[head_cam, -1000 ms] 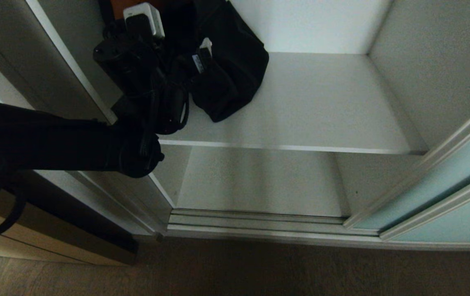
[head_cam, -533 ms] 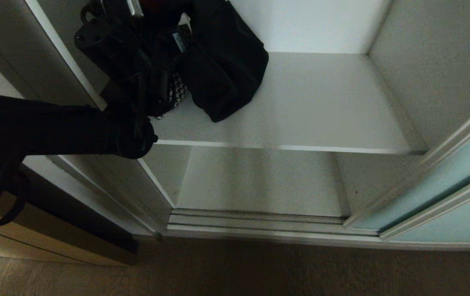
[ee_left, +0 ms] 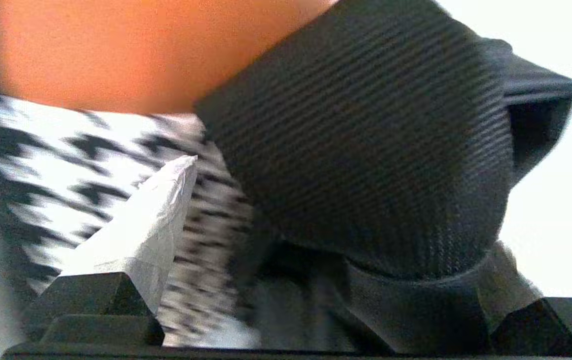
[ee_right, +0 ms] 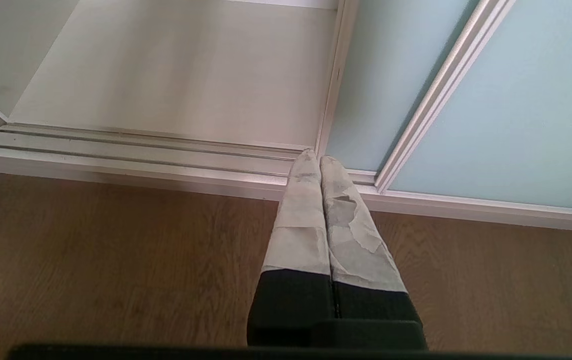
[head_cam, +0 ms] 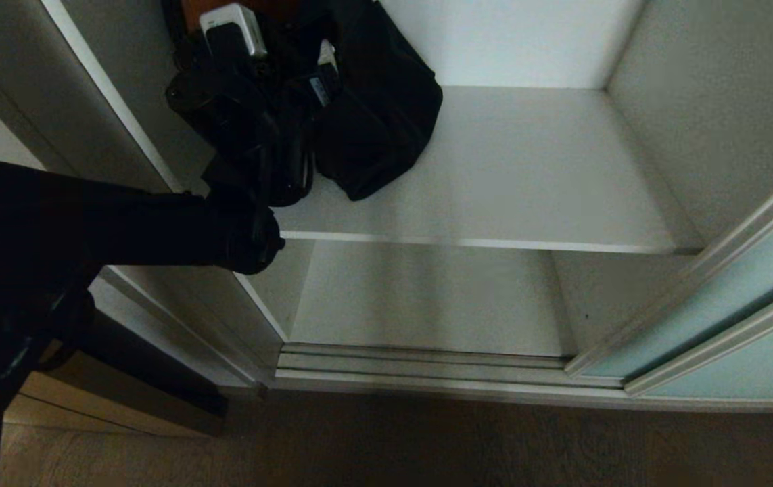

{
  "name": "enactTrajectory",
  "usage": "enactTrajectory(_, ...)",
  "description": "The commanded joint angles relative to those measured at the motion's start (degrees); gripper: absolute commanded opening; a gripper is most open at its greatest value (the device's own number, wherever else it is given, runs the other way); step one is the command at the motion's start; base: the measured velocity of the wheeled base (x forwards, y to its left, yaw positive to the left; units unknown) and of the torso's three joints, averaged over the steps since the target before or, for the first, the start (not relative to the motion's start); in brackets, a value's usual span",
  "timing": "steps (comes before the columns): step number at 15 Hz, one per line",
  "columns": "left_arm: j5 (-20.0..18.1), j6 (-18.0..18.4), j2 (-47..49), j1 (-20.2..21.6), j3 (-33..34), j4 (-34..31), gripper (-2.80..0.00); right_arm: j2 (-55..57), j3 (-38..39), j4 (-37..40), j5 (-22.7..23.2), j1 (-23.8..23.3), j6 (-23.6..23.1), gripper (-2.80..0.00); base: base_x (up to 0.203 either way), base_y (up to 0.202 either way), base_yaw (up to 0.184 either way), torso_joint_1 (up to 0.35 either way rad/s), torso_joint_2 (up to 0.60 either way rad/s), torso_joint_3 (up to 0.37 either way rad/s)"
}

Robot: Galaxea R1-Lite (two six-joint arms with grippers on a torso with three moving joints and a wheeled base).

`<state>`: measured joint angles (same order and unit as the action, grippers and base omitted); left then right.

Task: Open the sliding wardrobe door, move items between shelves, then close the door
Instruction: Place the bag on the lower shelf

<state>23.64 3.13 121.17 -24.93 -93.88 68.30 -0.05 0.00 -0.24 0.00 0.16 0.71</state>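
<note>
While your left gripper (head_cam: 322,64) reaches onto the upper shelf (head_cam: 508,169), its fingers (ee_left: 135,235) spread wide against a black bag (head_cam: 386,115) and houndstooth cloth (ee_left: 65,165) — gripping nothing. Right gripper (ee_right: 318,165) pinched together, empty; sliding wardrobe door (head_cam: 731,297) at right — frosted aqua.

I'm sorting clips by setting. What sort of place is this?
Probably a bedroom or hallway at home, facing a built-in wardrobe: a frosted aqua sliding wardrobe door pushed aside, white shelves holding a black bag, and wood-look flooring.
</note>
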Motion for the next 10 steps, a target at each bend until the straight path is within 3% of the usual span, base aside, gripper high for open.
enactTrajectory(1,0.0,0.0,0.1,-1.9,-0.1,0.4,0.00,0.0,0.0,0.0,0.0,0.0,0.0,-2.80,0.000,0.000,0.000,0.000,0.00,0.000)
enactTrajectory(5,-0.4,0.1,1.5,-3.0,-1.4,0.3,0.00,0.0,0.0,0.0,0.0,0.0,0.0,-2.80,0.000,0.000,0.000,0.000,0.00,0.000)
enactTrajectory(10,-0.8,0.0,5.7,-2.7,-9.2,0.1,0.00,0.0,0.0,0.0,0.0,0.0,0.0,-2.80,0.000,0.000,0.000,0.000,0.00,0.000)
